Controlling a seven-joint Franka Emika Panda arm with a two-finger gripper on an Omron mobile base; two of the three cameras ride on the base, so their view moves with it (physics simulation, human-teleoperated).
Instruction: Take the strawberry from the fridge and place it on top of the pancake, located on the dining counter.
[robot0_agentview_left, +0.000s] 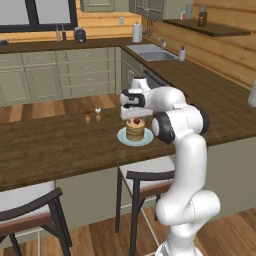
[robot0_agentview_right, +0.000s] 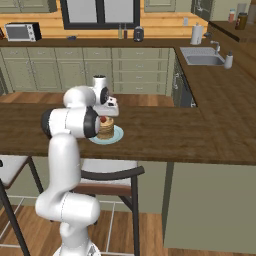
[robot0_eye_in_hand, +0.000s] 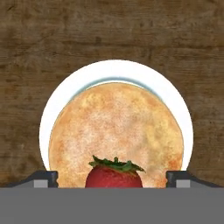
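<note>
The strawberry (robot0_eye_in_hand: 114, 174) sits on top of the pancake (robot0_eye_in_hand: 116, 133), and the hand view shows it best: a red fruit with a green leafy cap, resting on the golden top of the stack, with the pale plate (robot0_eye_in_hand: 65, 94) ringing the stack on the dark wood of the dining counter (robot0_eye_in_hand: 109, 30). In that same view the two dark fingertips (robot0_eye_in_hand: 43, 178) stand wide apart, one on each side of the fruit and clear of it, so the gripper (robot0_eye_in_hand: 112, 179) is released and holds nothing. The left base view adds the setting: the gripper (robot0_agentview_left: 134, 116) hangs just above the strawberry (robot0_agentview_left: 136, 120) on the pancake (robot0_agentview_left: 135, 130), near two small shakers (robot0_agentview_left: 93, 115) on the counter, with a stool (robot0_agentview_left: 145, 177) below the counter edge. The right base view shows the pancake (robot0_agentview_right: 105, 129) partly behind the arm's dark joint, the strawberry (robot0_agentview_right: 103, 119) a red dot on top.
</note>
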